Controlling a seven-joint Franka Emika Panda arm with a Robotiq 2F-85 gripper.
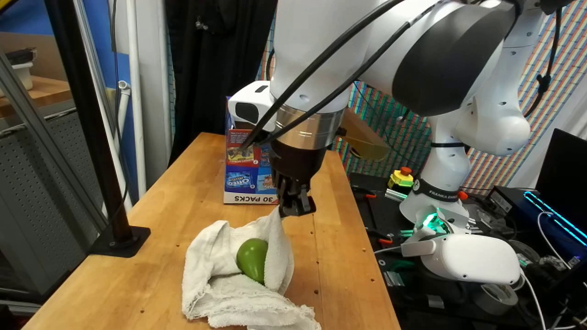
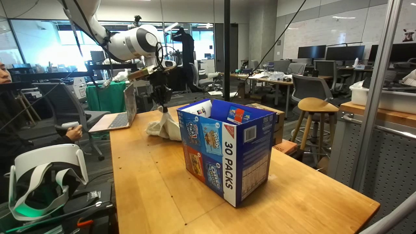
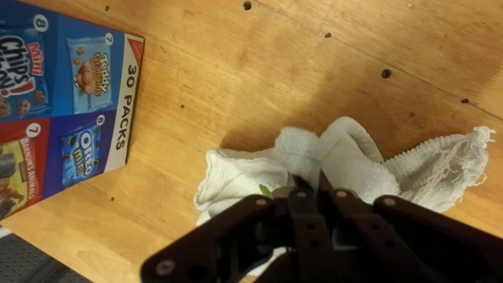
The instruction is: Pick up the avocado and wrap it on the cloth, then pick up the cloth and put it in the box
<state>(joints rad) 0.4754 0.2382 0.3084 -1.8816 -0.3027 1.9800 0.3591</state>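
One raised fold of the cloth (image 1: 238, 295) is pinched in the pincer (image 2: 164, 109), jaws nearly together on it. The avocado (image 1: 252, 259) sits partly covered within the cloth on the worktop (image 1: 133, 284); the box (image 2: 226, 151) stands apart, near. Cloth looks light, limp, soft; lifting by one fold would likely spill the avocado, probably firm, smooth, apt to roll. Judgement: gather several edges above it before carrying. Pose: arm (image 1: 316, 59) extended over the worktop, final section roughly vertical, pincer pointing down.
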